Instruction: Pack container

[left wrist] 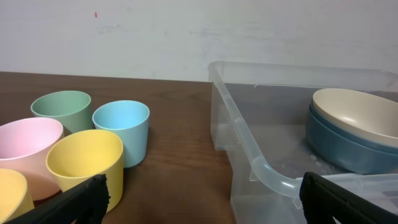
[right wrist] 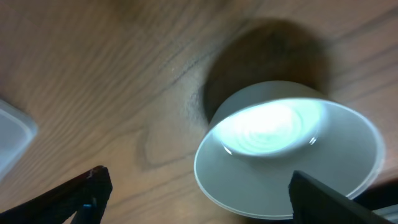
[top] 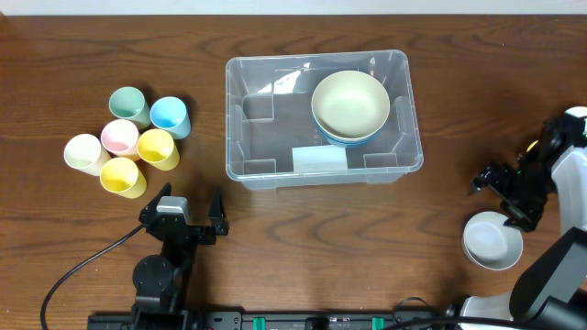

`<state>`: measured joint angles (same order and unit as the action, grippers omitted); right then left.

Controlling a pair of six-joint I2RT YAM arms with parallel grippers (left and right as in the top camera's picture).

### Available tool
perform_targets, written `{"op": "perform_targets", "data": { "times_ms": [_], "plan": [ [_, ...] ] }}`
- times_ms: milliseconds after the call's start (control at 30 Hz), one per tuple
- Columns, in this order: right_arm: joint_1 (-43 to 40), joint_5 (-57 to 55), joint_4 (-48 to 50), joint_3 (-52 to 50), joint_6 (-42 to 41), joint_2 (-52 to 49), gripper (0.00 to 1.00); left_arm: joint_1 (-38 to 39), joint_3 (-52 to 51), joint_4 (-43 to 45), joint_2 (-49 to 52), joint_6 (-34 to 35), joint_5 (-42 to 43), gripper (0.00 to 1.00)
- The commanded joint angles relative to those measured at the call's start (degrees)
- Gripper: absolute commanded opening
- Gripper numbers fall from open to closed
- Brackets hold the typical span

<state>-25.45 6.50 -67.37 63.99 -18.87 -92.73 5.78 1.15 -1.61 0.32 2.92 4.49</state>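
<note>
We see left fingers (left wrist: 81, 202) wide near cups (top: 119, 136) — right fingers (right wrist: 336, 199) wide, over white bowl (right wrist: 286, 162); container (top: 229, 110) w/ two stacked bowls (top: 350, 103).

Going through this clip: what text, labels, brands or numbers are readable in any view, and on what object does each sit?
No readable text in any view.
The pale label in the container: it looks like a blank patch from overhead, and any print on it is too small to read.
The pastel cups, the stacked bowls and the white bowl: plain, with no visible markings.
</note>
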Motion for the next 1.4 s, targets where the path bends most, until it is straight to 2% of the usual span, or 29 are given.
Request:
{"op": "perform_targets", "data": {
  "times_ms": [0, 100, 200, 400, 767, 967, 1133, 1267, 1367],
  "plan": [
    [-0.74, 1.29, 2.99, -4.50, -2.19, 0.92, 0.90, -0.20, -0.92, -2.03, -0.09, -0.33, 0.92, 0.98],
    [-0.74, 1.55, 8.07, -9.18, -3.30, 0.90, 0.86, -0.20, -0.92, -2.03, -0.09, -0.33, 0.92, 0.98],
    [-0.74, 1.55, 13.40, -13.25, -3.63, 0.90, 0.77, -0.20, -0.92, -2.03, -0.09, -0.33, 0.92, 0.98],
    [-0.74, 1.53, 20.41, -15.15, -3.61, 0.92, 0.37, -0.20, -0.92, -2.03, -0.09, -0.33, 0.92, 0.98],
    [-0.74, 4.90, 29.05, -14.32, -4.90, 0.92, 0.01, -0.20, -0.92, -2.03, -0.09, -0.33, 0.92, 0.98],
    [-0.74, 5.03, 26.80, -9.94, -4.90, 1.05, 0.01, -0.20, -0.92, -2.03, -0.09, -0.33, 0.90, 0.98],
    [-0.52, 9.90, 23.19, -3.37, -4.31, 4.11, 0.01, -0.20, -0.92, -2.03, -0.09, -0.33, 0.90, 0.98],
    [2.25, 16.63, 19.43, 4.72, 0.44, 8.48, 0.01, -0.20, -0.92, -2.03, -0.09, -0.33, 0.90, 0.98],
    [6.78, 17.11, 15.54, 11.58, 4.50, 12.00, 0.01, -0.20, -0.92, -2.03, -0.09, -0.33, 0.92, 0.98]
  ]
}}
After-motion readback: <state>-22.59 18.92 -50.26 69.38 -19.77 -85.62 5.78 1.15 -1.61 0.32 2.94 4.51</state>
